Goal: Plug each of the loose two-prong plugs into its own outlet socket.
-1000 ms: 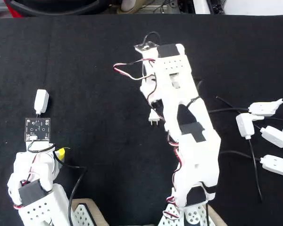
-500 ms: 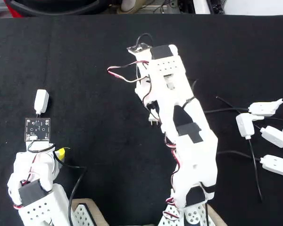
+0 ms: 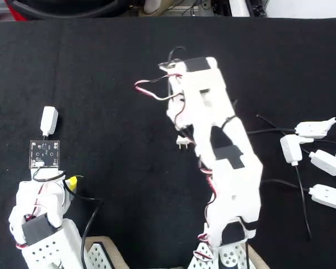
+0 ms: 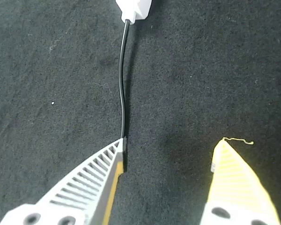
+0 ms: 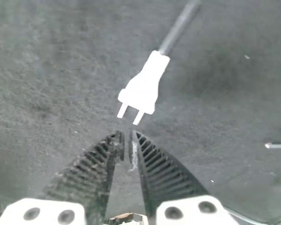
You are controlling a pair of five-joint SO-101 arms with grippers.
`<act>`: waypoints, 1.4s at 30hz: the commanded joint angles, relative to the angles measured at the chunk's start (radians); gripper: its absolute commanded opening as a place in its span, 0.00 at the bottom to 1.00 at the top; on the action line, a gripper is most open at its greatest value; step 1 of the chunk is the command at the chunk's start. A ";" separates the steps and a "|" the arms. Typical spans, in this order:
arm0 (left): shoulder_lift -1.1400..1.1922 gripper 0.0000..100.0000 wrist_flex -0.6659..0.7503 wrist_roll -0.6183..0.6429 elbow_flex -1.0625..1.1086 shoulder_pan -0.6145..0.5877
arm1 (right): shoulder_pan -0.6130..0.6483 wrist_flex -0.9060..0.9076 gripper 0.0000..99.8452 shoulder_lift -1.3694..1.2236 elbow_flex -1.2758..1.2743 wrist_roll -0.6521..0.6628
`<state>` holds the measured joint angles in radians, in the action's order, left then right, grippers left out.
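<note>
Two-prong plug [image 5: 143, 91] is lying on the black table [image 3: 101, 67], right gripper [image 5: 126, 137] hovering just off its prongs, fingers [image 5: 96, 164] pressed together, gripping nothing. Left gripper [image 4: 172, 140] is sitting well apart from that plug, fingers [image 4: 232, 168] spread.

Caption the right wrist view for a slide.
Right gripper, shut and empty, just short of a loose white two-prong plug on black cloth.

Overhead on table [image 3: 112, 112]; wrist views close.
</note>
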<state>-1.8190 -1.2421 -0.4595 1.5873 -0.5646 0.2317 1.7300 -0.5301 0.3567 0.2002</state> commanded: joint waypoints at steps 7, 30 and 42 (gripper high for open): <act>-0.003 0.30 0.020 -0.008 -0.002 0.008 | -0.044 0.029 0.03 0.051 -0.133 0.011; -0.003 0.30 0.014 -0.040 -0.001 0.008 | 0.094 -0.023 0.03 0.021 0.002 -0.183; -0.003 0.30 0.015 -0.040 0.001 0.008 | 0.114 0.029 0.11 -0.262 0.185 -0.187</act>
<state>-1.8190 -1.2421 -0.4933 1.5934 -0.5646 0.3406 1.7238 -0.7725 0.4427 0.0238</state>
